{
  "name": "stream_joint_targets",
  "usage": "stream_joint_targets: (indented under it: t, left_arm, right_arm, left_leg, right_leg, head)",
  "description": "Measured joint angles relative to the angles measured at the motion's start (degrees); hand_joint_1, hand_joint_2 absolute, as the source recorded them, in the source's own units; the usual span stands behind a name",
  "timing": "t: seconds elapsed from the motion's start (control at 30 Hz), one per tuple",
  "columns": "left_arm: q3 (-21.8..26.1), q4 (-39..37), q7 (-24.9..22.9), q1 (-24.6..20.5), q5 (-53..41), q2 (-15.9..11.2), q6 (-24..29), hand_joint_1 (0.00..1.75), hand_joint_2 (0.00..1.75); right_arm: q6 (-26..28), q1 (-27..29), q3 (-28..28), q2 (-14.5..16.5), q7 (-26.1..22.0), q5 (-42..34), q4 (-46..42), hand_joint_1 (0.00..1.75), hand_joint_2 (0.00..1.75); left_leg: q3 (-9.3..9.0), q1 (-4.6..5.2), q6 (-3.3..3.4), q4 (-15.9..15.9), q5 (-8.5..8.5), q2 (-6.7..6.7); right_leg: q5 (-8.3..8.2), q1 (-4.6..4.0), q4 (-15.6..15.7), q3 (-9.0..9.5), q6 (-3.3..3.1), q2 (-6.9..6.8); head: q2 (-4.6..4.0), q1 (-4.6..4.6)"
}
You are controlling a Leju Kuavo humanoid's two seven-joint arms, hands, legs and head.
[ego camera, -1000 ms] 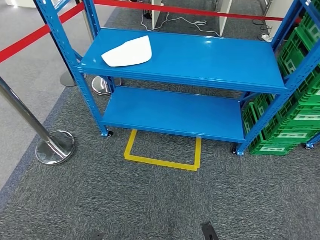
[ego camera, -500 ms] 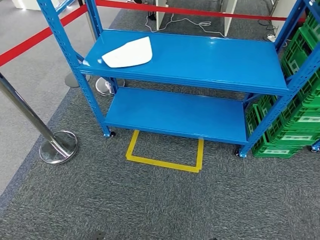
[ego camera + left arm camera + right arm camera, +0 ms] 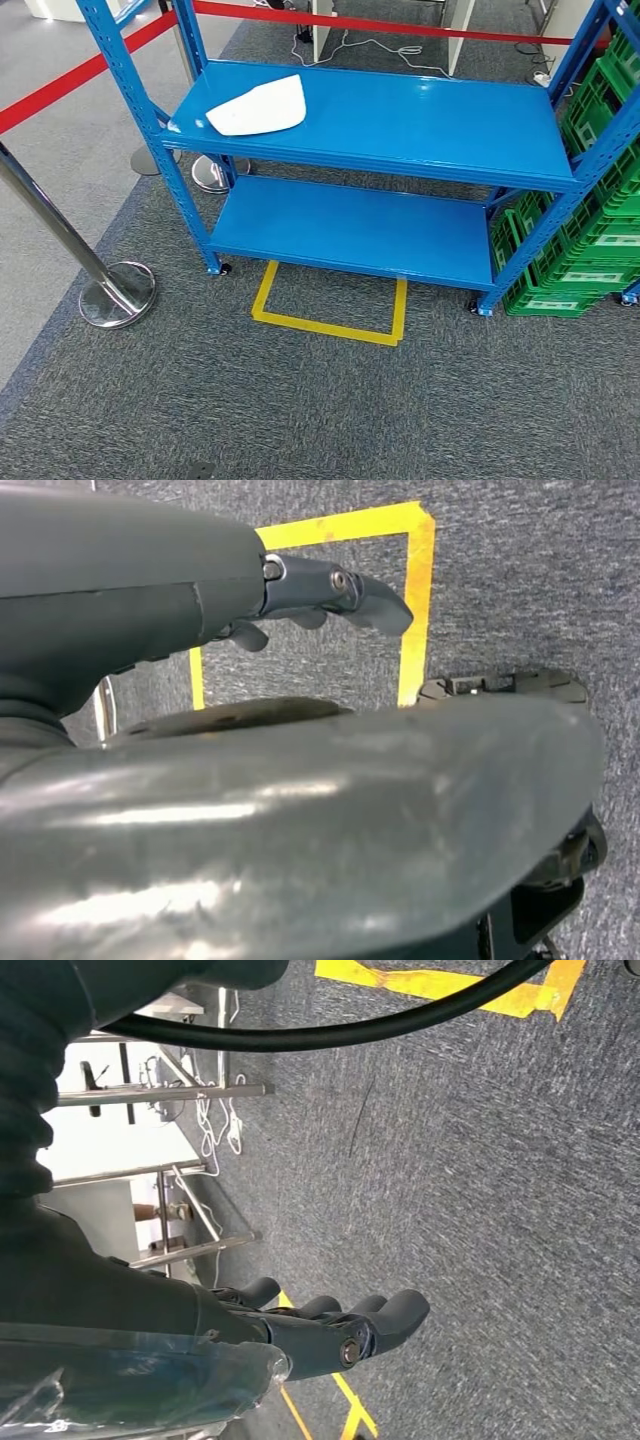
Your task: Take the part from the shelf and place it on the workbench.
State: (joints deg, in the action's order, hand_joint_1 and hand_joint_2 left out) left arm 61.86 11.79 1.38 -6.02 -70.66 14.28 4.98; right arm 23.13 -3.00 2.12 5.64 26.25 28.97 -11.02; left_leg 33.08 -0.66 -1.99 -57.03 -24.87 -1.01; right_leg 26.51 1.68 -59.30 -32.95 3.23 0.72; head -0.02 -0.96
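The left robot hand (image 3: 332, 590) hangs over the carpet (image 3: 340, 400), fingers out straight, holding nothing. The right robot hand (image 3: 340, 1330) hangs too, fingers loose and apart, holding nothing. The white part (image 3: 258, 106) lies flat on the top shelf (image 3: 423, 120), near its left end. Yellow tape (image 3: 330, 325) marks the carpet below.

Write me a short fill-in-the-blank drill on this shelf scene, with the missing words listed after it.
1. The white part lies on the ____ level of the blue shelf.
2. The tape outline on the carpet in front of the shelf is ____.
3. The crates stacked beside the shelf are ____.
4. The left hand and the right hand each hold ____.

Missing words: upper; yellow; green; nothing
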Motion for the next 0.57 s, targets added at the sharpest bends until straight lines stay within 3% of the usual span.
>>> stream_joint_targets:
  t: [0.57]
  left_arm:
    - [0.00,0.00,-0.13,0.01,-0.10,0.22,-0.13,0.00,0.00]
  right_arm:
    - [-0.60,0.03,-0.02,-0.17,0.22,-0.17,0.02,0.00,1.75]
  left_leg:
    - [0.00,0.00,0.00,0.00,0.00,0.00]
  right_leg:
    - [-0.03,0.00,0.04,0.01,0.01,0.00]
  head:
    - [0.01,0.01]
